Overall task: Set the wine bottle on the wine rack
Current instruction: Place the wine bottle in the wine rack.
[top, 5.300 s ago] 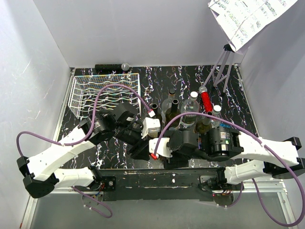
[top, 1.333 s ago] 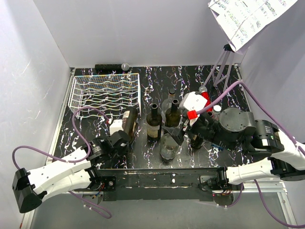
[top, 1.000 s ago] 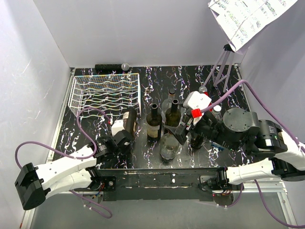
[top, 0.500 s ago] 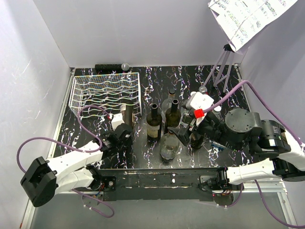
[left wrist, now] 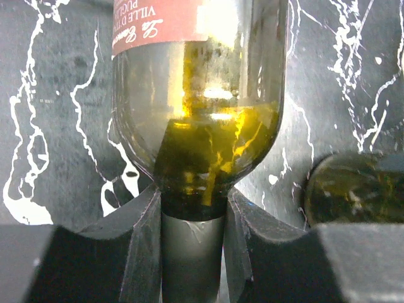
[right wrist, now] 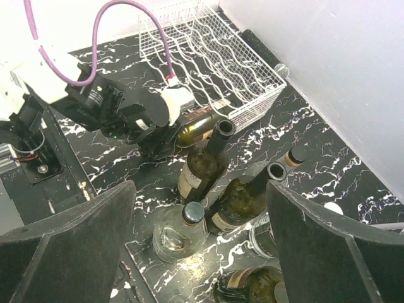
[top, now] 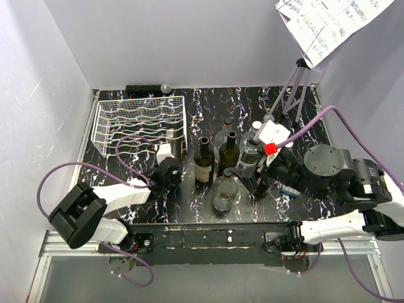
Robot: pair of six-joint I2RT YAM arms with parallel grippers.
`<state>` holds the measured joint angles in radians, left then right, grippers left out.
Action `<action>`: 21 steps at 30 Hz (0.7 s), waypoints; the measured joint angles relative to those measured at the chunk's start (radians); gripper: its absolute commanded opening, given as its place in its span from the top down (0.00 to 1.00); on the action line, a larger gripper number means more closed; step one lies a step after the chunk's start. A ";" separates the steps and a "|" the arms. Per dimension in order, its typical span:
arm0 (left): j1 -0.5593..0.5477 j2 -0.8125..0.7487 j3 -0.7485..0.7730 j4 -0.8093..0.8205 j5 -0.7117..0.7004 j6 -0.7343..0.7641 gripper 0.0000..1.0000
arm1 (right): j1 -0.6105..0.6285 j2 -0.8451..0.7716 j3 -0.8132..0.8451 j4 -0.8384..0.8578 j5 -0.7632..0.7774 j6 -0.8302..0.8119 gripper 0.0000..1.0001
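Note:
The wine bottle [left wrist: 196, 120] is green glass with a red label and lies on its side, its base towards the wine rack. My left gripper [left wrist: 192, 252] is shut on its neck, a finger on each side. From above, the left gripper [top: 169, 162] and wine bottle [top: 173, 137] sit at the near right corner of the white wire wine rack [top: 136, 120]. The right wrist view shows the same wine bottle [right wrist: 201, 126] touching the wine rack [right wrist: 214, 60]. My right gripper [top: 251, 180] hangs open over the standing bottles, holding nothing; its wide-apart fingers [right wrist: 63, 252] frame that view.
Several bottles stand right of the rack: two dark ones [top: 203, 161] [top: 228, 154], a round clear one [top: 223, 194] and others behind them. A black microphone [top: 145, 89] lies at the back wall. A stand with a paper sheet [top: 322, 25] rises at the back right.
My left arm has pushed the held bottle away from me, towards the rack's corner, with its elbow swinging up and right. The right arm has drifted slightly right, still open.

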<state>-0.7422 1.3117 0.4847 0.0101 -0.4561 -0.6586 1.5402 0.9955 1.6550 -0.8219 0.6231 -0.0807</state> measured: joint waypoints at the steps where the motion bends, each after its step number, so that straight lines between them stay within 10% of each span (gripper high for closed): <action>1: 0.009 0.021 0.006 0.014 0.001 0.006 1.00 | 0.000 -0.002 0.000 0.000 0.003 0.000 0.09; 21: 0.102 0.247 0.131 0.159 -0.007 0.023 1.00 | 0.000 -0.004 0.038 -0.060 0.018 0.026 0.09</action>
<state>-0.6403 1.5589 0.6155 0.1696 -0.4629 -0.6361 1.5402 0.9916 1.6932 -0.8818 0.6415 -0.0544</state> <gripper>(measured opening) 0.327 0.916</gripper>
